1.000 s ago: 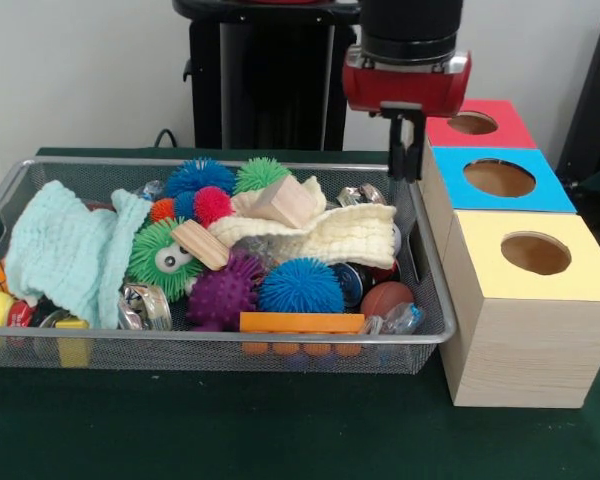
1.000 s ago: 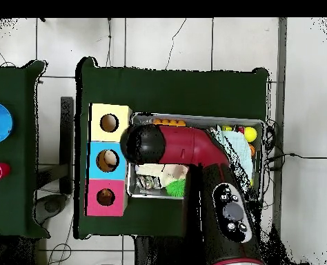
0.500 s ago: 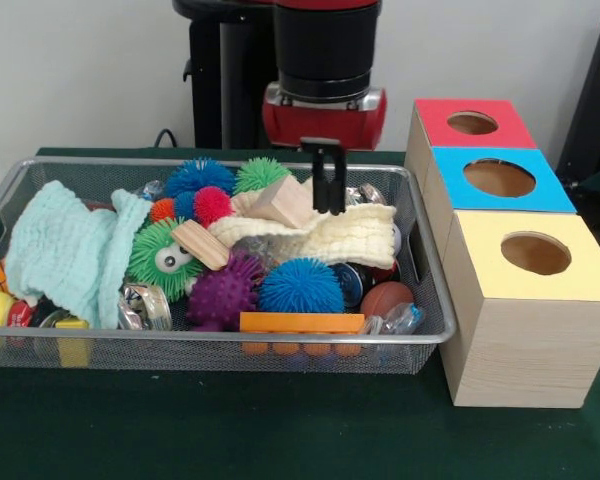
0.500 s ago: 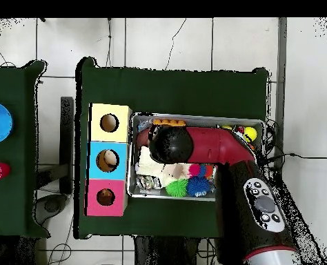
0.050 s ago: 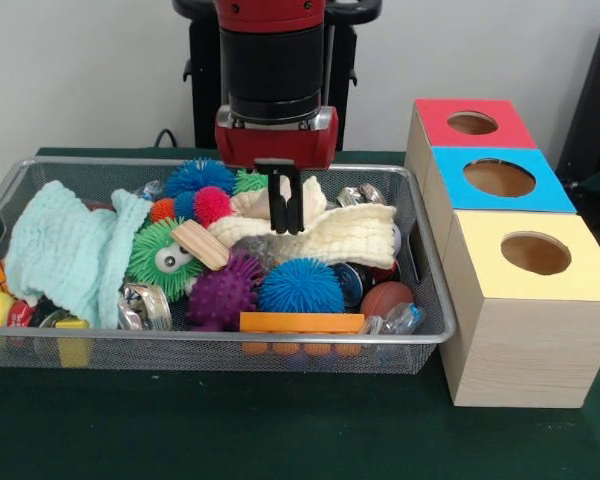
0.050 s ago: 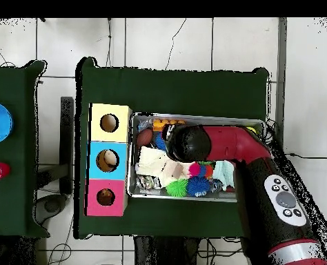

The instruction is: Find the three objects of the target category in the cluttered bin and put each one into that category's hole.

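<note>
Tool: the black two-finger tool (image 5: 287,205) of the red and black arm (image 6: 225,143) is seen low over the middle of the wire mesh bin (image 5: 195,349), fingers close together with only a thin slit between them; nothing is seen held, so it is read as nearly clenched and empty.
Under tool: purple and blue spiky balls, the tips just at or above them; contact cannot be told.
Target things: category not shown; candidates lie mixed in the bin, e.g. blue spiky rubber ball (image 5: 300,286), purple spiky ball (image 5: 223,295), a second wooden block (image 5: 200,244).
Holes: red-topped box (image 5: 472,123), blue-topped box (image 5: 499,179), yellow-topped box (image 5: 535,254), at the bin's right edge.
Risk: a descent with fingers this close would press on the spiky balls, not straddle them.
Risk: cloth could be snagged and dragged along.
</note>
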Tool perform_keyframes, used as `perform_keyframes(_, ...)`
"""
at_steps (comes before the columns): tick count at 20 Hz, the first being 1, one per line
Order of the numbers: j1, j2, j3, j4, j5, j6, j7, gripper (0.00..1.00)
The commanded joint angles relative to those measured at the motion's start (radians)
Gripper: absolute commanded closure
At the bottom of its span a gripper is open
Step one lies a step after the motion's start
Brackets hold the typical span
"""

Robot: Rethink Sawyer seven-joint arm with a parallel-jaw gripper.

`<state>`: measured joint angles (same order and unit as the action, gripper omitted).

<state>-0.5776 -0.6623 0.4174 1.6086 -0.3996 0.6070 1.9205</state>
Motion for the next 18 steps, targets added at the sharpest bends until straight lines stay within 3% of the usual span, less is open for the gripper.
perform_keyframes(1, -0.050, 0.064, 0.164, -0.106, -0.110, 0.135, -0.438, 1.00)
perform_keyframes(6, -0.063, 0.068, 0.171, -0.092, -0.121, 0.129, -0.414, 1.00)
perform_keyframes(12, -0.064, 0.024, 0.158, -0.053, -0.108, 0.127, -0.367, 1.00)
perform_keyframes(18, -0.080, 0.041, 0.177, -0.104, -0.112, 0.185, -0.429, 1.00)
